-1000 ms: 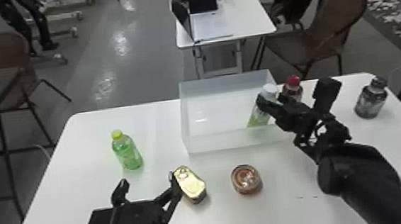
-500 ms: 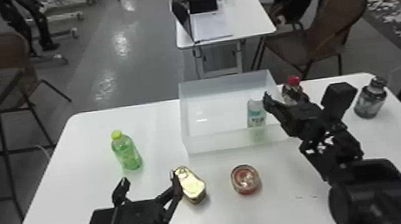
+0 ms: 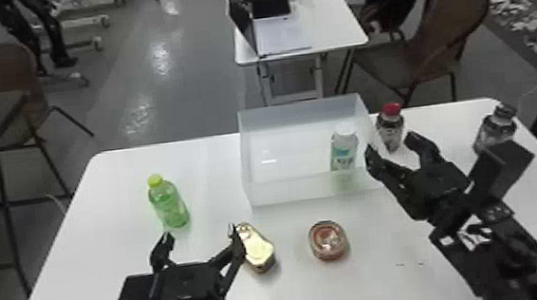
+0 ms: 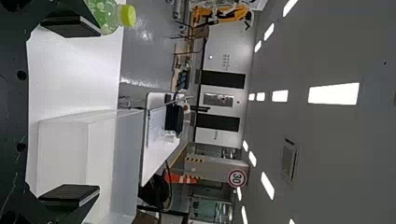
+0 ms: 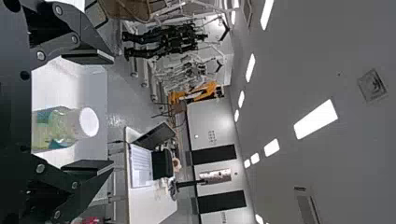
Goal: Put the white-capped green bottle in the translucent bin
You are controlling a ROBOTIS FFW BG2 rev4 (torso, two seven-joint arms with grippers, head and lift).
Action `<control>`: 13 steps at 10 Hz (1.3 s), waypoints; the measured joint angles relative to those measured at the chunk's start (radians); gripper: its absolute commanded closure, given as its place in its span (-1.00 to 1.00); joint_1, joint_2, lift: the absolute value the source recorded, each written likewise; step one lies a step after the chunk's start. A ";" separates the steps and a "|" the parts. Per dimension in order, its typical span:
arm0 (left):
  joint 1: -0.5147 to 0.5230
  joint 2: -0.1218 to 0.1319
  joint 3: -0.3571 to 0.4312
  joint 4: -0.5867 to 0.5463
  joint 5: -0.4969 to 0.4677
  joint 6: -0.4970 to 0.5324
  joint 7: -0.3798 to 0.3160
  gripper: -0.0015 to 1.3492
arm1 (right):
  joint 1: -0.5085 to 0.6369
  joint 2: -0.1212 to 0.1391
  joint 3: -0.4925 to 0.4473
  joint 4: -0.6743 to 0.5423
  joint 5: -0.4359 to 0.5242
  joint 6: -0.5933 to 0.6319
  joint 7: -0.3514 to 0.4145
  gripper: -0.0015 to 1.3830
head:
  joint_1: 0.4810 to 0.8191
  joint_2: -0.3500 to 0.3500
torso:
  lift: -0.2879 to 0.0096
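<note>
Since the white-capped green bottle (image 3: 344,148) stood upright inside the translucent bin (image 3: 295,191), toward its near right corner, the placing looked all but done to me. The right end effector (image 3: 391,144), just by that corner, had its fingers apart with nothing between them. What the step wanted, I judged, was a slow, steady withdrawal away from the bin, fingers held wide, so as neither to tip the bottle nor catch the rim, and no swing into the red-capped bottle (image 3: 390,127) just right of the bin. Near-left of the bin, the left end effector (image 3: 200,234) was parked, fingers apart and empty. The table (image 3: 80,276) beneath the bin was smooth and white; beyond the bin lay shiny grey floor (image 3: 133,94) and a brown chair (image 3: 435,24).
</note>
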 measured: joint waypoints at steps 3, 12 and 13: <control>0.011 -0.005 0.006 -0.003 -0.005 -0.008 0.004 -0.82 | 0.197 -0.006 -0.055 -0.116 0.049 0.010 -0.045 -0.32 | 0.27 0.18 | 0.63; 0.031 -0.009 0.011 -0.020 -0.022 0.005 0.008 -0.81 | 0.302 0.006 -0.082 -0.171 0.104 0.014 -0.131 -0.32 | 0.27 0.09 | 0.63; 0.032 -0.009 0.013 -0.021 -0.022 0.005 0.008 -0.81 | 0.303 0.006 -0.082 -0.172 0.106 0.013 -0.133 -0.32 | 0.27 0.09 | 0.63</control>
